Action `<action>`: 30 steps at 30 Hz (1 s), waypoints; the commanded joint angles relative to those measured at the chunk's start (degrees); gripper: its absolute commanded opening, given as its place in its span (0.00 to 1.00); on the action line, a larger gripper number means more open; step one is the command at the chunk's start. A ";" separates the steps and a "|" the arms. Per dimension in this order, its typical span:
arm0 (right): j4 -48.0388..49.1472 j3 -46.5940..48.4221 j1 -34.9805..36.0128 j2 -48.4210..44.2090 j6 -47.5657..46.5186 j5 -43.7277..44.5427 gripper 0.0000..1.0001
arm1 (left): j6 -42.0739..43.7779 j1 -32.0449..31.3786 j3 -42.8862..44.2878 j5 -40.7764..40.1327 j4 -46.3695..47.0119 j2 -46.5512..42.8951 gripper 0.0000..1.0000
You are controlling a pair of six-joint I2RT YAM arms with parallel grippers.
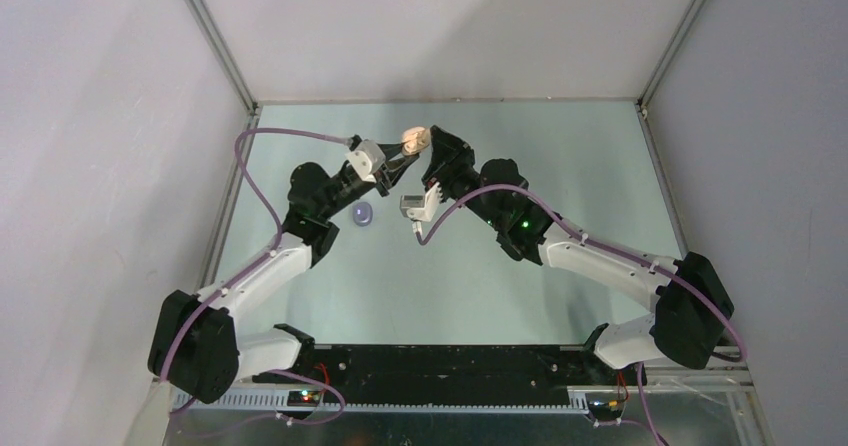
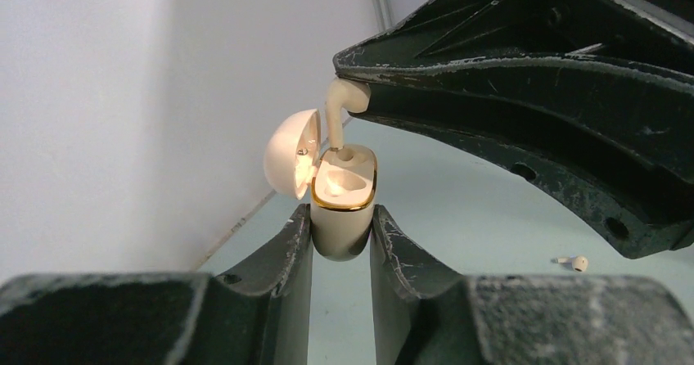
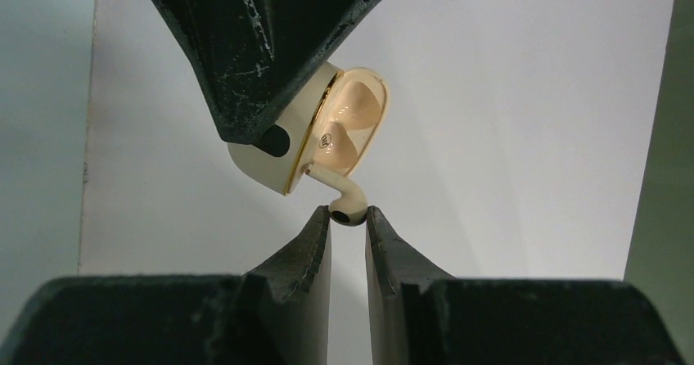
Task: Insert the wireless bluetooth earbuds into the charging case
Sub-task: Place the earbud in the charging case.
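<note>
My left gripper is shut on the cream charging case, which has a gold rim and an open lid, and holds it above the table. My right gripper is shut on the head of a white earbud. The earbud's stem points down into the case's open slot, touching its mouth. In the top view both grippers meet at the case near the back middle of the table. A second white earbud lies loose on the table.
A small lavender rounded object lies on the green table beside my left arm. White walls close in the table at the back and sides. The right gripper's fingers fill the upper right of the left wrist view.
</note>
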 commanded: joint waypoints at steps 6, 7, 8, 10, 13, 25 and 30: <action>-3.68 2.97 0.39 -0.92 -3.10 0.33 0.00 | -3.34 -0.60 -0.03 -2.44 1.70 -2.12 0.00; -4.14 3.04 0.41 -0.90 -3.24 0.24 0.00 | -3.56 -0.60 -0.03 -2.42 1.70 -2.17 0.00; -4.46 3.23 0.40 -0.89 -3.51 0.21 0.00 | -3.68 -0.60 0.03 -2.46 1.63 -2.16 0.00; -5.46 3.55 0.43 -0.81 -3.86 0.01 0.00 | -3.90 -0.61 0.21 -2.38 1.62 -2.09 0.00; -6.99 3.91 0.51 -0.71 -4.38 -0.33 0.00 | -4.09 -0.60 0.48 -2.11 1.52 -1.86 0.00; -14.69 5.86 1.57 -0.80 -8.36 -1.01 0.06 | -8.00 -1.06 0.95 -5.39 1.37 -0.06 0.00; -18.28 6.89 1.87 -0.46 -9.90 -0.43 0.12 | -10.30 -1.12 0.84 -6.87 1.44 -0.02 0.00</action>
